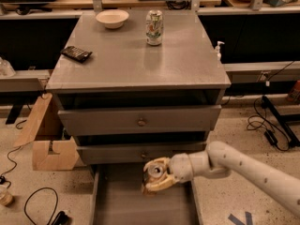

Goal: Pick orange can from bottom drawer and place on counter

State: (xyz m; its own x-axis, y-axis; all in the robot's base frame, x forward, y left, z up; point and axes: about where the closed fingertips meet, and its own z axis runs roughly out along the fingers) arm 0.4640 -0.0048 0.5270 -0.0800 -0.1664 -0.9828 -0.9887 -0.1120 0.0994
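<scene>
Down at the foot of the cabinet, the gripper point(153, 175) sits over the open bottom drawer point(136, 207), close to its back and just under the front of the lower knobbed drawer point(117, 153). Its tan fingers point(158, 184) are closed around the orange can point(155, 170) — one above, one below. The can is tipped so its silver top faces up toward the camera, and it looks raised off the drawer's grey floor. The arm point(243, 165) reaches in from the lower right, white and jointed, crossing the speckled floor beside the cabinet. Up on the counter point(136, 64) stand a white can point(153, 27) near the back edge, a pale bowl point(112, 18) to its left, and a dark flat gadget point(76, 54) near the left edge — all well apart from one another. The upper knobbed drawer point(140, 120) is shut. A cardboard box point(47, 142) leans by the cabinet's left side, and a small pump bottle point(218, 49) stands just past its right rear corner.
</scene>
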